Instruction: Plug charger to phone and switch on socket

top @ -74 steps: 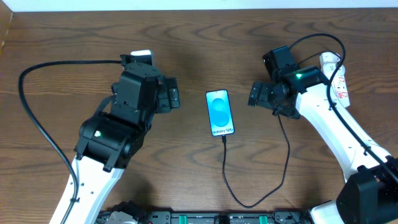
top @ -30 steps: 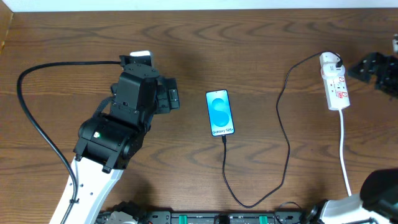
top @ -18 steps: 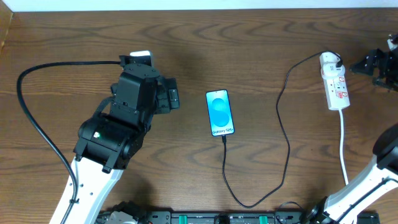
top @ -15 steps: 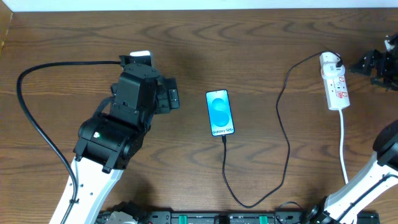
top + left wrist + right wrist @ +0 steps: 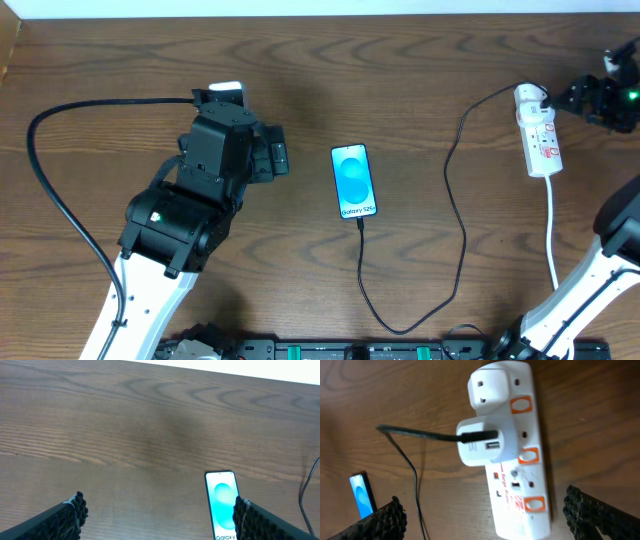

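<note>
The phone [image 5: 354, 182] lies face up mid-table with its blue screen lit. The thin black charger [image 5: 462, 240] runs from the phone's near edge, loops toward the front, then climbs to the white socket [image 5: 538, 132] at the right. In the right wrist view the cable ends in a white adapter [image 5: 482, 446] seated in the socket [image 5: 520, 475], whose orange-red switches [image 5: 529, 454] face up. My right gripper [image 5: 575, 100] hovers open just right of the socket's far end, its fingers [image 5: 387, 519] wide apart. My left gripper [image 5: 275, 158] is open left of the phone [image 5: 222, 505], holding nothing.
The socket's white cord [image 5: 552, 235] trails toward the front edge on the right. A thick black robot cable [image 5: 60, 190] arcs across the left of the table. The left arm's body [image 5: 185, 210] fills the front left.
The right arm left the spot beside the phone, swung out to the right edge, and has now edged back toward the socket's far end. The left arm, phone and charger have not moved.
</note>
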`<act>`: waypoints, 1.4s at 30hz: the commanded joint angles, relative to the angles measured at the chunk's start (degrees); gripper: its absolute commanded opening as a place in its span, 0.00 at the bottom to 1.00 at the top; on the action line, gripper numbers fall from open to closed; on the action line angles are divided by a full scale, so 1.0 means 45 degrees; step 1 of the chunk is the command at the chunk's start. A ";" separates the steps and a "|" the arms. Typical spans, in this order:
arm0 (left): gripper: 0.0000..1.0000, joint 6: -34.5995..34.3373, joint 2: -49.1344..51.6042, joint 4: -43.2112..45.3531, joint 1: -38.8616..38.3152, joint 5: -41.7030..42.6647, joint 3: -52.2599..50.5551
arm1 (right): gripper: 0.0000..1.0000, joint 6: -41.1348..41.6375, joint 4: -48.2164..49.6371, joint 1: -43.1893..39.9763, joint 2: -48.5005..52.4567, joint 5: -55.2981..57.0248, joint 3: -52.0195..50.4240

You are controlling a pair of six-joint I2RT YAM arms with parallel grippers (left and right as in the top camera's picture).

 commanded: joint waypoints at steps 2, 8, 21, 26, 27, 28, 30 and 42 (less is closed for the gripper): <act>0.95 0.0165 0.0005 -0.0044 0.0053 -0.0170 0.0087 | 0.99 -0.0223 0.0277 0.0355 0.0811 -0.0170 0.0219; 0.95 0.0170 0.0005 -0.0044 0.0053 -0.0170 0.0087 | 0.99 -0.0223 0.0325 0.0651 0.1574 -0.0170 0.0219; 0.95 0.0170 0.0005 -0.0044 0.0053 -0.0170 0.0087 | 0.99 -0.0228 0.0330 0.1025 0.1783 -0.0257 0.0214; 0.95 0.0165 0.0005 -0.0044 0.0053 -0.0170 0.0087 | 0.99 -0.0233 0.0389 0.1127 0.1787 -0.0253 0.0112; 0.95 0.0170 0.0005 -0.0044 0.0053 -0.0170 0.0087 | 0.99 -0.0228 0.0432 0.1137 0.1787 -0.0253 0.0063; 0.95 0.0170 0.0005 -0.0044 0.0053 -0.0170 0.0087 | 0.99 -0.0228 0.0457 0.1141 0.1787 -0.0257 0.0034; 0.95 0.0170 0.0005 -0.0044 0.0053 -0.0170 0.0087 | 0.99 -0.0228 0.0461 0.1141 0.1787 -0.0257 0.0024; 0.95 0.0165 0.0005 -0.0044 0.0053 -0.0170 0.0087 | 0.99 -0.0233 0.0529 0.1137 0.1787 -0.0253 -0.0165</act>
